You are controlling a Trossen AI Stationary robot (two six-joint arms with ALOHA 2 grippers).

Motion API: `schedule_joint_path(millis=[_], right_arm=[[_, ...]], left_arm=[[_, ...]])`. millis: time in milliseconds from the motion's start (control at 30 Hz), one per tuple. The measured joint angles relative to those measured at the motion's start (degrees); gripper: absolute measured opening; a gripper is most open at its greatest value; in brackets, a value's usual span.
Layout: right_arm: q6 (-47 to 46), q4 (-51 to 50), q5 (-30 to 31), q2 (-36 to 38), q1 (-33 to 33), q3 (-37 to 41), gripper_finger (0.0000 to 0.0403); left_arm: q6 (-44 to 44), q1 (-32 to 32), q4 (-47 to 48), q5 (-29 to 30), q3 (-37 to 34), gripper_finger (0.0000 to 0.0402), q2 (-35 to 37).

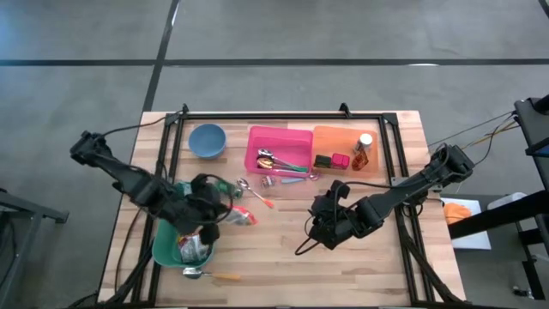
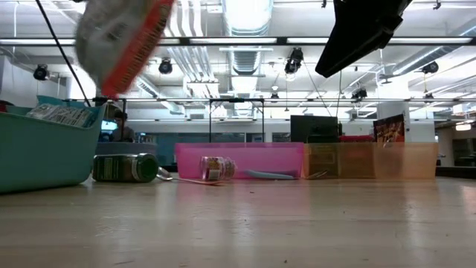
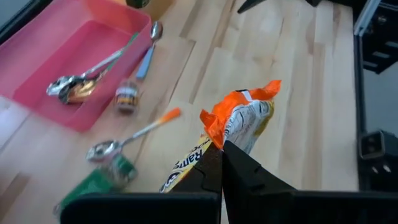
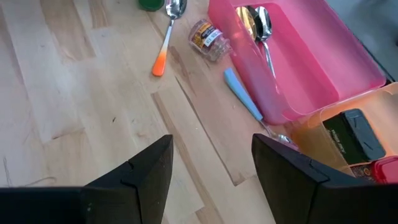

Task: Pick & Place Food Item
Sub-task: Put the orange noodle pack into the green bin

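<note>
An orange-and-white food packet point(image 3: 245, 118) hangs in the air over the table's left half, shut in my left gripper point(image 3: 222, 163). In the low view the packet point(image 2: 123, 45) is high up at the left, tilted. A teal bin point(image 1: 165, 249) stands just on the near side of my left gripper point(image 1: 223, 213), with another packet point(image 1: 194, 247) in it. My right gripper point(image 4: 211, 180) hovers open over bare wood at the middle right point(image 1: 322, 227), with nothing between its fingers. My left gripper pinches the packet's orange edge point(image 3: 213, 132) between its two shut fingers. The fingers slant downward at it. The packet is lifted clear of the table and sticks out tilted beyond the fingertips.
A pink tray point(image 1: 257, 163) with spoons, an orange tray point(image 1: 339, 137) with a bottle and small items, and a blue bowl point(image 1: 207, 140) line the far side. A green can point(image 2: 126, 167), a small jar point(image 2: 216, 167), an orange-handled spoon point(image 4: 163, 46) and another spoon point(image 1: 206, 275) lie loose.
</note>
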State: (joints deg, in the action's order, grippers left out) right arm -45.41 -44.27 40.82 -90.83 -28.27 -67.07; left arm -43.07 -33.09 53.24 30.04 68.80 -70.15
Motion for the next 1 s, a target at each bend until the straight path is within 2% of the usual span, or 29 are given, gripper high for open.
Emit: schedule_joint_path(millis=[367, 800, 1000], right_arm=[[-0.02, 0.05, -0.43, -0.02, 0.0, 0.14, 0.0217], [-1.11, 0.2, -0.53, -0.02, 0.0, 0.59, 0.0217], [-1.14, 0.54, -0.79, -0.02, 0.0, 0.63, 0.0217]], left_arm=[[-14.42, -7.77, 17.69, 1.88, 7.87, 0.0, 1.04], [-35.11, -14.02, 21.45, -8.16, 8.45, 0.0, 0.84], [-44.19, -17.23, 24.95, -13.09, 8.45, 0.0, -1.56]])
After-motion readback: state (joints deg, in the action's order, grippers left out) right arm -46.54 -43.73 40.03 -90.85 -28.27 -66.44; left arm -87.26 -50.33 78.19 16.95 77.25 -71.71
